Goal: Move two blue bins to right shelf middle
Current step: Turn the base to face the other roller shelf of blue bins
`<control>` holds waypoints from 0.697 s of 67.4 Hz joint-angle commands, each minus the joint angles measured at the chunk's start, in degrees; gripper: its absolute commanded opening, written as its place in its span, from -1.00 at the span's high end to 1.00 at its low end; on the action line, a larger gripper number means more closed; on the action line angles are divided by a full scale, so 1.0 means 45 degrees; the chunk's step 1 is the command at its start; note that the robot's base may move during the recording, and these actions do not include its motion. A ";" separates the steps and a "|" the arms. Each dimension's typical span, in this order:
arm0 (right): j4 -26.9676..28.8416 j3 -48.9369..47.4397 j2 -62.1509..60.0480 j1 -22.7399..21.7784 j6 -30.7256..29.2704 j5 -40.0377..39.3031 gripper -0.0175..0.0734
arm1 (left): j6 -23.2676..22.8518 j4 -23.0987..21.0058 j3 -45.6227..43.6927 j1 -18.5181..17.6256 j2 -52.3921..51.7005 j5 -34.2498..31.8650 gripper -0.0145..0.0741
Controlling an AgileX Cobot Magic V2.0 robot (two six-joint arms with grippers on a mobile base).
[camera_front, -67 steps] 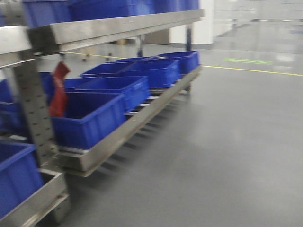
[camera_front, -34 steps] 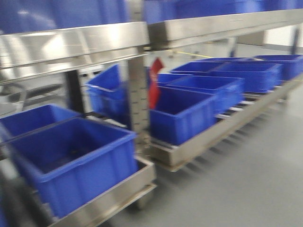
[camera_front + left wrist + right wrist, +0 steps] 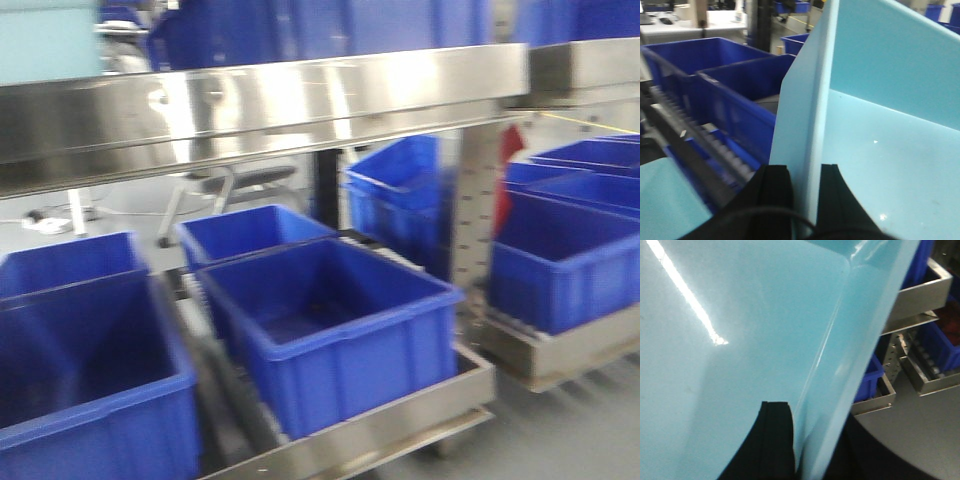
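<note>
The left gripper (image 3: pixel 806 175) was clamped on a wall of the light-blue bin (image 3: pixel 880 150), with one black finger (image 3: pixel 775 187) on each side of it. The right gripper (image 3: pixel 807 440) pinched the bin's rim at the lower centre of its view, one finger (image 3: pixel 772 435) inside and the other largely hidden behind the wall. In the blurred front view, a patch of the same pale blue (image 3: pixel 45 40) showed at upper left, above the rack tier (image 3: pixel 260 110), whose wide brushed rail crossed the upper frame. Dark bins (image 3: pixel 330 330) stood on the level below. More of them lay beside a roller track (image 3: pixel 715 150) at the left of the left wrist view.
</note>
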 commanded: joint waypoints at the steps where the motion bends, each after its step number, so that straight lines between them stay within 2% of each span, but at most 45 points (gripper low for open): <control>1: -0.0143 -0.0136 -0.0139 -0.0039 -0.0451 0.0096 0.95 | -0.0349 -0.0573 -0.0198 0.0001 -0.0191 -0.1327 0.92; 47: -0.0143 -0.0136 -0.0139 -0.0039 -0.0451 0.0096 0.95 | -0.0349 -0.0573 -0.0198 0.0001 -0.0191 -0.1327 0.92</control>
